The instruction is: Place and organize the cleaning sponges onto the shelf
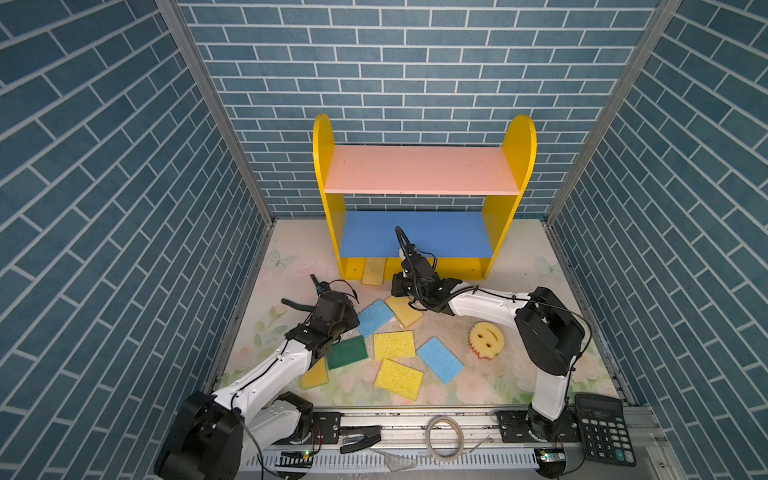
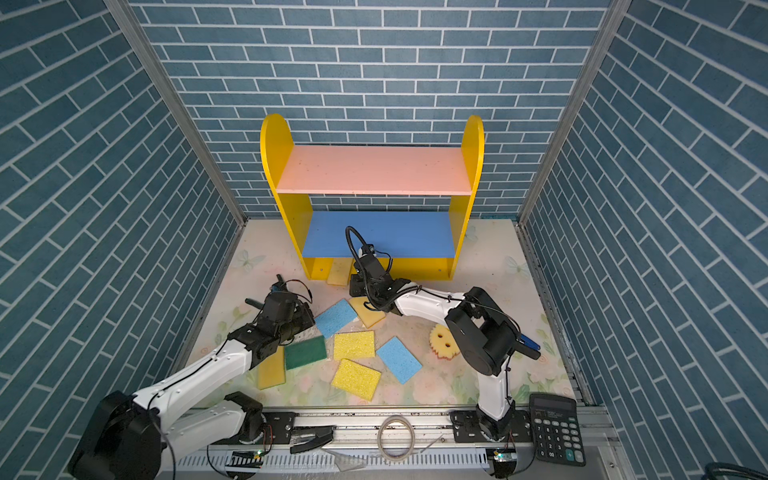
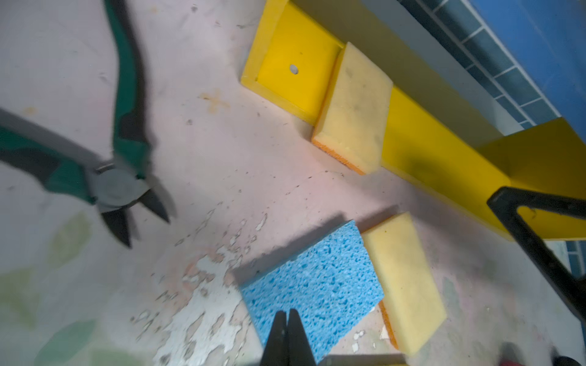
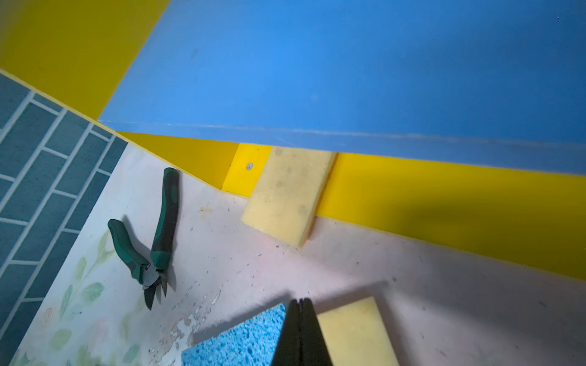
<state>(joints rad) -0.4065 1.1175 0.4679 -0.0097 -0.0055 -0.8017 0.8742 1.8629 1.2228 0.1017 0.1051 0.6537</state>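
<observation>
Sponges [image 1: 394,345] strewn before shelf [image 1: 419,170], left hand [image 3: 287,313] and right hand [image 4: 300,301] closed

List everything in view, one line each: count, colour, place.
shelf: one; yellow sides and base, pink top board, blue middle board; back of the table.
flat sponges: eight; yellow, tan, light blue, one green-topped; loose on the table. One tan sponge is propped on the shelf's base.
smiley sponge: one; yellow, pink underside; right of the flat ones.
cutters: one; green-handled; on the table, front-left of the shelf.
calculator: one; black; front right corner.
left gripper: one; black; shut, over a light blue sponge.
right gripper: one; black; shut, in front of the shelf.
</observation>
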